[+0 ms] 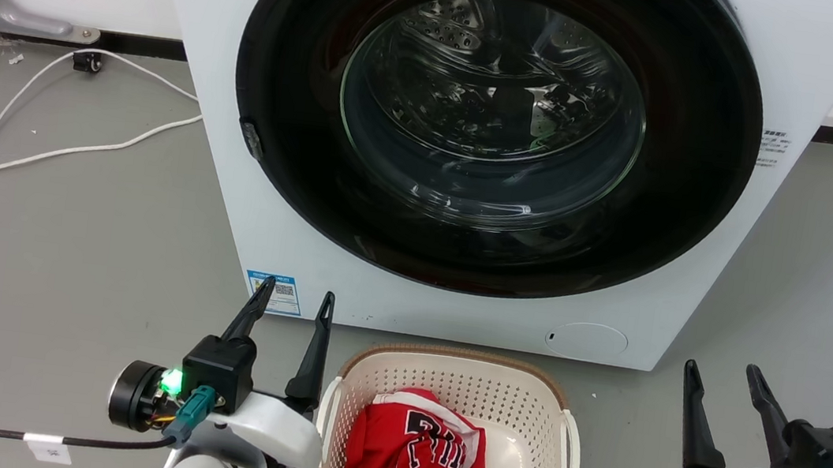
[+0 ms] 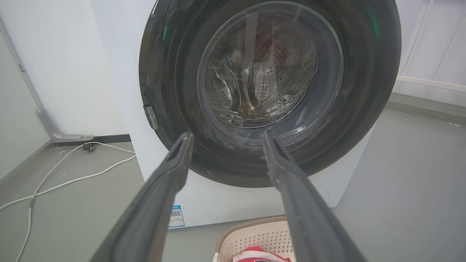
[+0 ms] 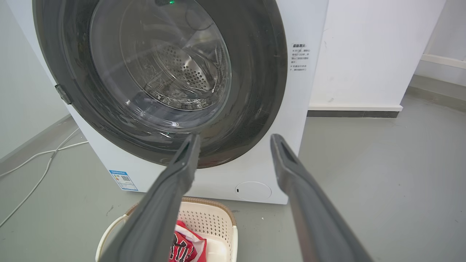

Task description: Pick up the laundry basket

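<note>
Grey floor (image 1: 63,262) before the washing machine (image 1: 264,247) holds the laundry basket (image 1: 446,385), red jersey (image 1: 413,456) inside. Left gripper (image 1: 298,289) at its nine o'clock, right gripper (image 1: 721,367) at three, both spread wide, empty.

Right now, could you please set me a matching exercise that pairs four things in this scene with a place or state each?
Things:
1. laundry basket
2. red jersey
3. white cable
4. washer door

Place or state:
A. shut
B. lying inside the basket
C. trailing over the floor at the robot's left
D. standing before the washer

Pairs: 1-D, 2-B, 3-C, 4-A
</note>
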{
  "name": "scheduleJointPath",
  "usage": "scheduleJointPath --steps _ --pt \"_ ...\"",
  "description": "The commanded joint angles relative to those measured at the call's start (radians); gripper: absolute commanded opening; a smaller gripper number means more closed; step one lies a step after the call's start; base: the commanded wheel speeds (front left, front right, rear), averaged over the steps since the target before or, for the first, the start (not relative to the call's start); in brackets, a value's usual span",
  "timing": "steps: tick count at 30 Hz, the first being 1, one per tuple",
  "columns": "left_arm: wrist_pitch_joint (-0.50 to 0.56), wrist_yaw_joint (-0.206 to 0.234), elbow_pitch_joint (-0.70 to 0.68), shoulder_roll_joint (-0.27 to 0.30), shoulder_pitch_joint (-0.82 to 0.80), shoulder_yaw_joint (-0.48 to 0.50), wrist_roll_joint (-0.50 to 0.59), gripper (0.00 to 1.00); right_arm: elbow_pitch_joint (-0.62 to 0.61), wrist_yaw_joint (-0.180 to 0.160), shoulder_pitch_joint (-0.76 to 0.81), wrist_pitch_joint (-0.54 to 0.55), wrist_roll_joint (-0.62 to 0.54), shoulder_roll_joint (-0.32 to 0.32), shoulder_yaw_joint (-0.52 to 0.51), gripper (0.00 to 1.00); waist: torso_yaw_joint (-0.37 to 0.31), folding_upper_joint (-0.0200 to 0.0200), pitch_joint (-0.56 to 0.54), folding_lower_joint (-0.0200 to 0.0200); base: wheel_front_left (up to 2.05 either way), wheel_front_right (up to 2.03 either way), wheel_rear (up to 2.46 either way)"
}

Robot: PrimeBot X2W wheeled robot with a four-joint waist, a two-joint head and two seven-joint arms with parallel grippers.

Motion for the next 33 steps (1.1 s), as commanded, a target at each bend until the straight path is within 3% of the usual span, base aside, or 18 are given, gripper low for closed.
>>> scheduleJointPath --steps 1,33 --pt "-0.01 -0.003 -0.002 -0.002 -0.011 0.002 0.016 1.0 0.002 0.0 -0.003 -0.01 -0.016 -0.001 0.0 1.0 0.001 0.0 0.0 0.0 0.0 0.0 0.0" --pt "-0.023 -0.024 0.062 -0.028 -0.005 0.036 0.031 1.0 0.047 0.0 -0.005 -0.011 -0.028 -0.001 -0.013 1.0 0.007 0.0 0.021 -0.0001 0.0 0.0 0.0"
